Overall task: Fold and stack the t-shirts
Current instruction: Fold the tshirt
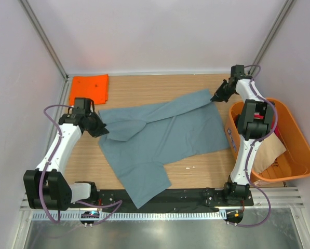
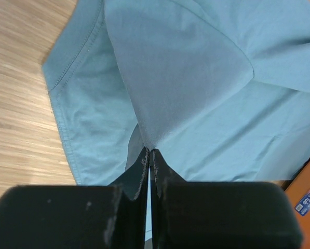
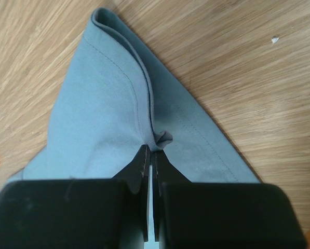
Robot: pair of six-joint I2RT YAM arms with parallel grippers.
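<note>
Overhead, pale walls (image 1: 160,31) box in a wood-grain table (image 1: 201,168). At its far left corner lies a folded orange t-shirt (image 1: 89,88). Just nearer, the left gripper (image 1: 105,132) is clamped tight on a fold of the grey-blue t-shirt (image 1: 165,140), which sprawls across the table's middle. At the shirt's far right corner the right gripper (image 1: 215,97) pinches the hem. At the right edge stands an orange tub (image 1: 301,150) holding beige cloth (image 1: 270,150)
</note>
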